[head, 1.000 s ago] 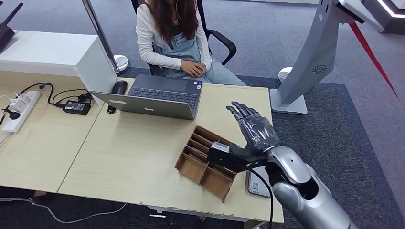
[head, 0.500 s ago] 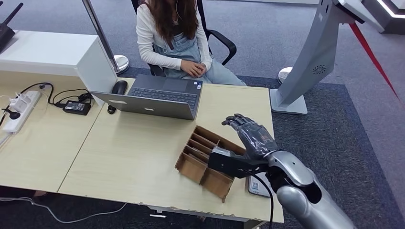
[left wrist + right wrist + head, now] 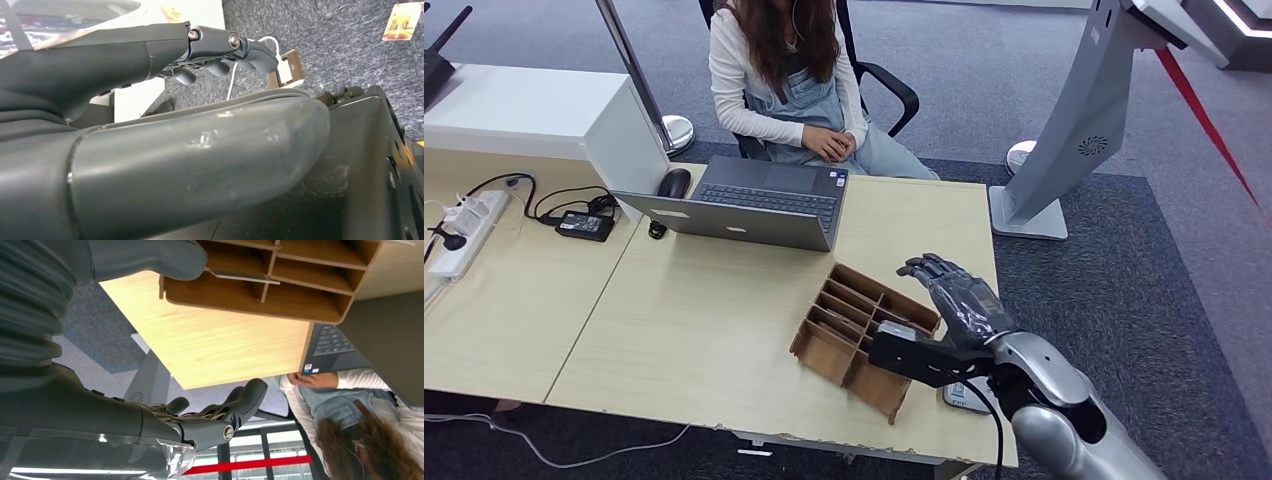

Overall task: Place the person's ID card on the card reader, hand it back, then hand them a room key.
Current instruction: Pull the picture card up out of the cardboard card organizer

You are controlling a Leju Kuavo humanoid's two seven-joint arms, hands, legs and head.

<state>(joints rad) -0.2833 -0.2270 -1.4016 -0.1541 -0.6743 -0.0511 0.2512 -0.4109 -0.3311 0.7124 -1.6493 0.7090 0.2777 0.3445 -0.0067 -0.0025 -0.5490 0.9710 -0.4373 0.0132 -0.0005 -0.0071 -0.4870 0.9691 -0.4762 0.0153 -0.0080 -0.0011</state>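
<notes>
**Right robot hand drops toward the card organizer**

A pale card (image 3: 240,277) lies in one slot of the brown divided organizer (image 3: 861,322) near the counter's right front edge; I judge it to be a room key, though its face cannot be read. The card reader (image 3: 961,396) sits just beside the organizer, mostly hidden under the right arm, and I cannot tell whether the ID card is on it.

Over the last second the right robot hand (image 3: 952,292) has come down. It was raised with fingers stretched up above the organizer; now it hovers lower, above the organizer's far right corner, fingers pointing forward and apart, holding nothing. The right wrist view shows its thumb just above the slot with the card. That suggests the key-fetching step is starting, with a pinch on the card the likely next move.

The left robot hand (image 3: 225,50) hangs beside the body over the carpet, fingers open and extended, nothing in them.

Beyond the organizer, an open laptop (image 3: 754,205) faces the seated person (image 3: 789,80), whose hands rest in the lap. The counter (image 3: 684,310) carries a power strip (image 3: 469,225) at its left.
</notes>
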